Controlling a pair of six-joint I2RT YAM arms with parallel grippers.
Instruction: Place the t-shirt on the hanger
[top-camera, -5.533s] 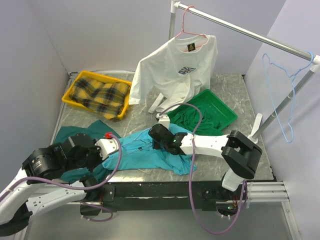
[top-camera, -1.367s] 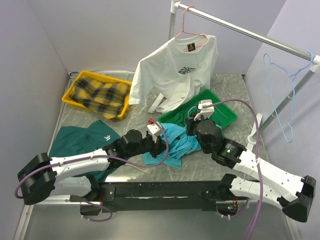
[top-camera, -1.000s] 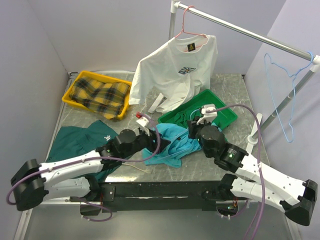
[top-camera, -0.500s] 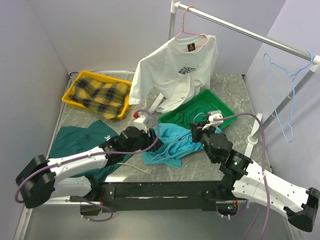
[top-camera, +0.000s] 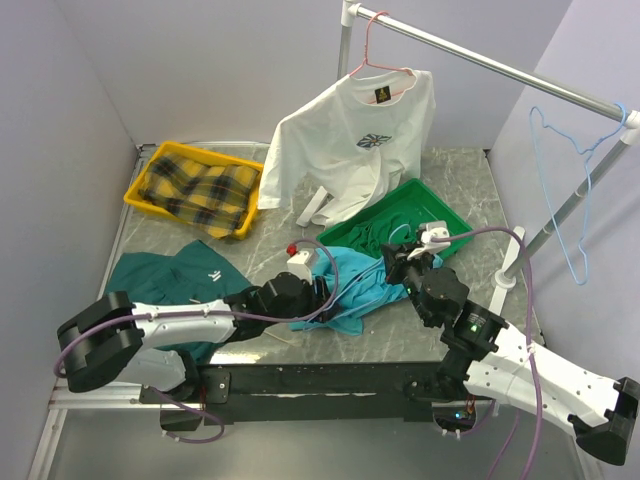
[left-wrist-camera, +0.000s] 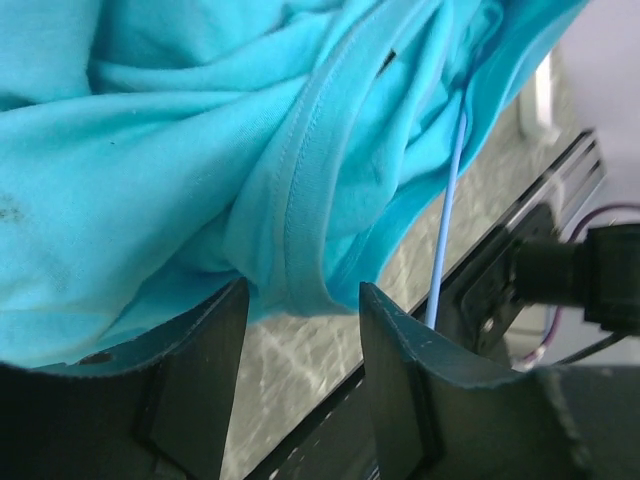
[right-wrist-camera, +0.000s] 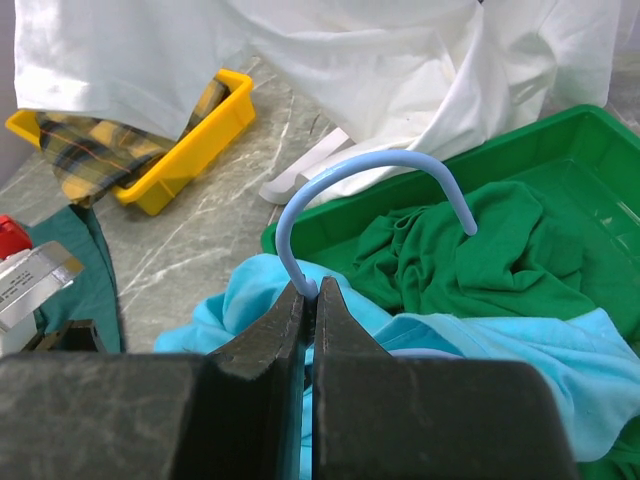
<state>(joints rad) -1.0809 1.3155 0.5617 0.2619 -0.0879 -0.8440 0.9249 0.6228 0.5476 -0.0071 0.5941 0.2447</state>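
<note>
Working the t-shirt (top-camera: 350, 290) onto the hanger (right-wrist-camera: 370, 170)
Our right gripper (right-wrist-camera: 312, 300) pinches the hanger below its hook; our left gripper (left-wrist-camera: 300, 295) stands spread around a stitched edge of the t-shirt, bunched beside the green tray (top-camera: 455, 225). Next, we judge: close, draw it over.

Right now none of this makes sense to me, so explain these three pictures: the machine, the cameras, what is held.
The machine is two robot arms, left and right, each with a two-finger gripper, bolted at the near edge of the table. The wide picture looks down from above and behind; the other two come from a camera on each wrist. On the table lie a turquoise t-shirt, a dark green garment, a yellow tray of plaid cloth and a green tray of green clothes. A white t-shirt hangs from the rail. The right gripper is shut on the hook of a light-blue wire hanger. The left gripper has open jaws straddling a fold of the turquoise t-shirt.
</note>
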